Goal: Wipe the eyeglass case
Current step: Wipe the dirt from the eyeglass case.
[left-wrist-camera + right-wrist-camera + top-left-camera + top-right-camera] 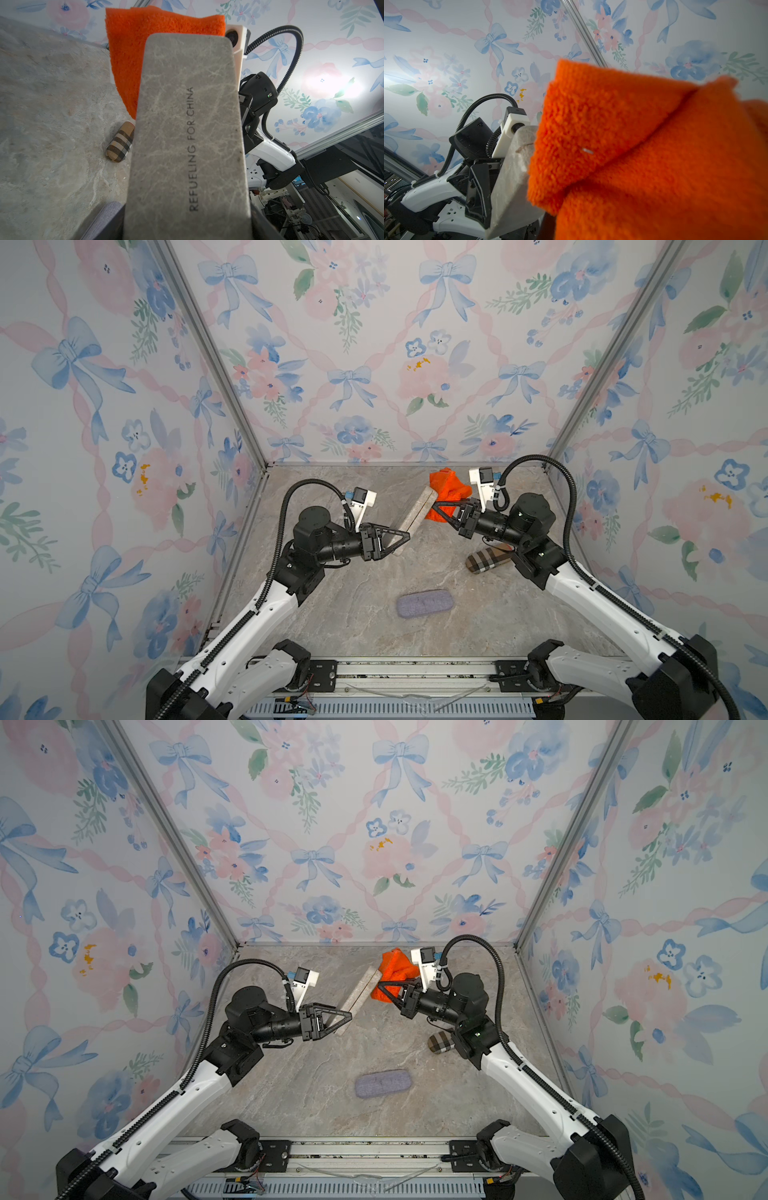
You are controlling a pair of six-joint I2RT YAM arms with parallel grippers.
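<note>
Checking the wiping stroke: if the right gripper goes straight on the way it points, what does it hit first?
The right gripper would probably meet the far end of the gray eyeglass case that the left gripper holds; its orange cloth seems to touch it, though depth is unclear.

Blue-bow, pink-flower wallpaper (374, 323) is covering three walls (62, 472); metal posts (210, 352) are standing in the corners beyond the right tool (434, 504); a grey marbled surface (332, 605) is spreading beneath it.

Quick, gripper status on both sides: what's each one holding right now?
Left gripper: closed on one end of the grey glasses case.
Right gripper: closed on the orange cloth.
</note>
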